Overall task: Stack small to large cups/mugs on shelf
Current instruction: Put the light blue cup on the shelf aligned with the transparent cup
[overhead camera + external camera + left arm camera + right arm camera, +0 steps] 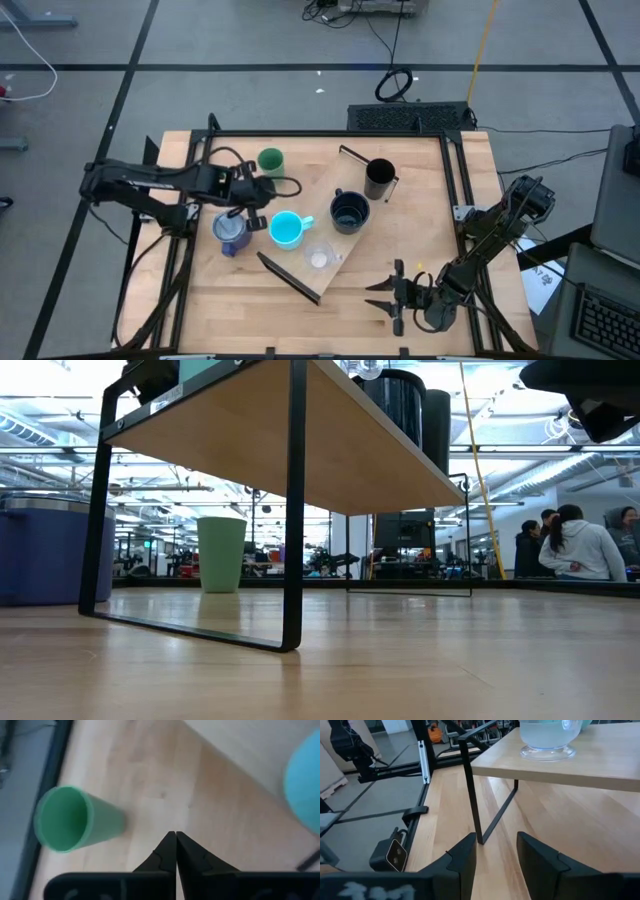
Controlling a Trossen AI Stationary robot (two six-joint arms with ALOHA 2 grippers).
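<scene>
The light-wood shelf (330,215) lies slantwise across the table's middle and stands on dark brackets (472,795). On it stand the tall black cup (380,178), the wide black mug (350,212), the cyan mug (288,229) and the tiny clear cup (320,258); the clear cup also shows in the right wrist view (547,740). The green tumbler (270,160) stands upright on the table beyond the shelf, also seen in the left wrist view (70,820). The blue-purple mug (232,232) stands on the table left of the shelf. My left gripper (176,840) is shut and empty, above the table between tumbler and cyan mug. My right gripper (495,852) is open and empty near the front edge, facing the shelf's near end.
A dark frame rail (455,190) runs along the table's right side. Bare tabletop (420,250) lies right of the shelf. In the low view the shelf's board (300,440) hangs overhead, and people (575,545) stand in the room behind.
</scene>
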